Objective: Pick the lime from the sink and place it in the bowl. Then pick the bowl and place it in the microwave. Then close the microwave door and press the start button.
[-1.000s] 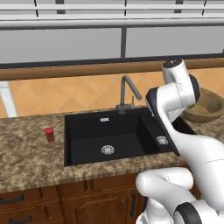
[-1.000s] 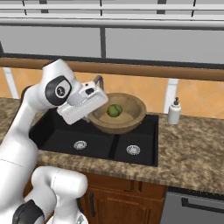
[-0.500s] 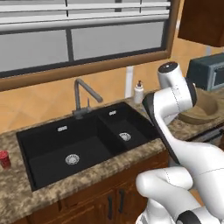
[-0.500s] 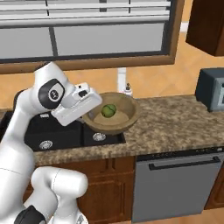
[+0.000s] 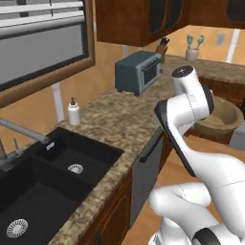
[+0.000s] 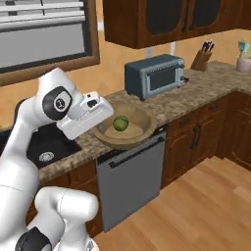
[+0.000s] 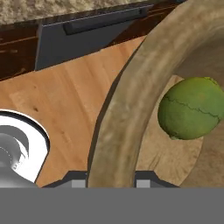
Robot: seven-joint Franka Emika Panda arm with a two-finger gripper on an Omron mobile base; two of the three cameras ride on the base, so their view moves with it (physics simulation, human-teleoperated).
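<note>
We see the sink (image 5: 52, 191) at the far left, lime-free. The jaws (image 6: 100, 128) pinch the near rim of the bowl (image 6: 142, 128), which hangs in the air past the bench (image 6: 171, 105) edge, over the dishwasher (image 6: 130, 181). The lime (image 6: 120, 123) sits loose inside it. We judge the bowl stiff and light, but the round lime may roll, so the rim grip wants keeping level.

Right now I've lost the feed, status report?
Gripper shut on bowl rim, carried above floor. Lime inside bowl. Nothing in the way.
</note>
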